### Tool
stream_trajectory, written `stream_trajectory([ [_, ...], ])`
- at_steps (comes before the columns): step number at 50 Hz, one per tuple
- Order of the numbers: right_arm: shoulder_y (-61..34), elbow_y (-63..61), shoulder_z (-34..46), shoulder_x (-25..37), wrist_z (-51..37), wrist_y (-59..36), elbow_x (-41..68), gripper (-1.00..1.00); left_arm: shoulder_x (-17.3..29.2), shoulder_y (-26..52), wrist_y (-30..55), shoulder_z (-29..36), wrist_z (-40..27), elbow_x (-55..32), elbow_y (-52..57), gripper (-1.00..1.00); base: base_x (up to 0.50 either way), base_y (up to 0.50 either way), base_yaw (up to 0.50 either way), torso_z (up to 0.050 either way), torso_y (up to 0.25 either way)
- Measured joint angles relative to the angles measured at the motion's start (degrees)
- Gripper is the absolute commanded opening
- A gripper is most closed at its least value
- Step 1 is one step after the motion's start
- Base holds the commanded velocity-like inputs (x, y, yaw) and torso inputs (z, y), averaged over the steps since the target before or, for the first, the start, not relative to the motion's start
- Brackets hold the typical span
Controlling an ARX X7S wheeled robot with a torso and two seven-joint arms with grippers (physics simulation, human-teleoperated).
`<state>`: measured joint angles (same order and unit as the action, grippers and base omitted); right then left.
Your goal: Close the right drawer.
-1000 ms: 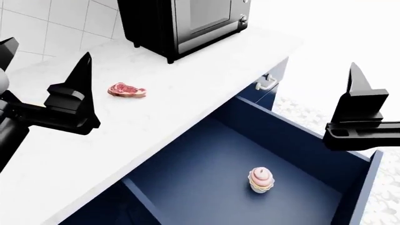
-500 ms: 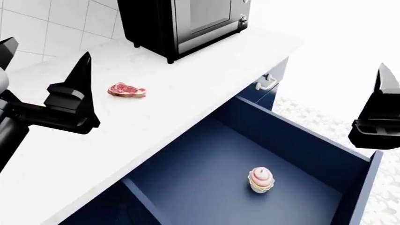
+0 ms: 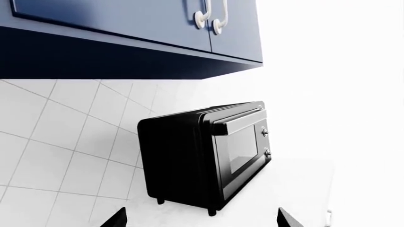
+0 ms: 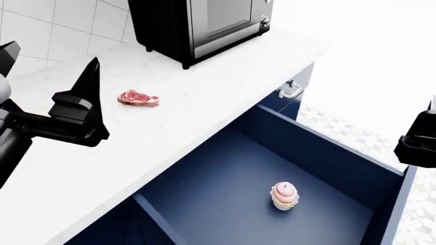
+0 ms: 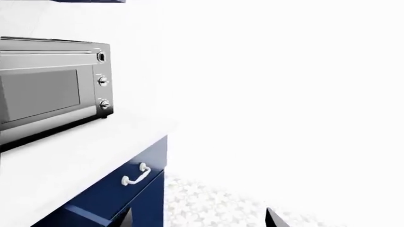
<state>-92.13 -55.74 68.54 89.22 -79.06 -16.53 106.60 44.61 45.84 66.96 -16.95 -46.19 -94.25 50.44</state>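
The right drawer (image 4: 272, 168) stands pulled far out from under the white desk (image 4: 170, 122), its blue box open to the head view. Inside it, toward the front, sits a small pink cupcake (image 4: 285, 196), upright and apart from every wall. The drawer's front panel runs along the lower right edge of that view; its handle does not show.

On the desk lies a raw steak (image 4: 138, 98), flat, well apart from the black toaster oven (image 4: 201, 25) that stands against the tiled wall (image 4: 61, 25). Past the drawer, a small white handle (image 4: 289, 92) shows on the blue cabinet front under the desk's edge.

The left gripper (image 4: 48, 71) hovers over the desk at the left, near the steak but not touching it, its fingers (image 4: 87, 81) spread apart and holding nothing. The right gripper (image 4: 419, 140) sits at the right edge of the head view, beside the drawer's far wall and mostly cut off; in the right wrist view its two fingers (image 5: 126, 218) show as tips set wide apart, empty.
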Motion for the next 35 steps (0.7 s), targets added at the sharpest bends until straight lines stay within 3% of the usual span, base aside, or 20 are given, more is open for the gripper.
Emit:
stream_trajectory([
  [10,8.89,0.88,8.59,0.49,-1.34,10.07,-10.72,1.0,0.15,-0.13,-0.24,0.24,-0.02,0.09,0.07,1.0,0.0,0.0,0.0,0.0,0.0],
  [35,35.25,10.52,33.83,0.73,-8.74,45.79,-45.15,1.0,0.42,-0.65,-0.83,0.71,0.17,0.49,0.16,1.0,0.0,0.0,0.0,0.0,0.0],
])
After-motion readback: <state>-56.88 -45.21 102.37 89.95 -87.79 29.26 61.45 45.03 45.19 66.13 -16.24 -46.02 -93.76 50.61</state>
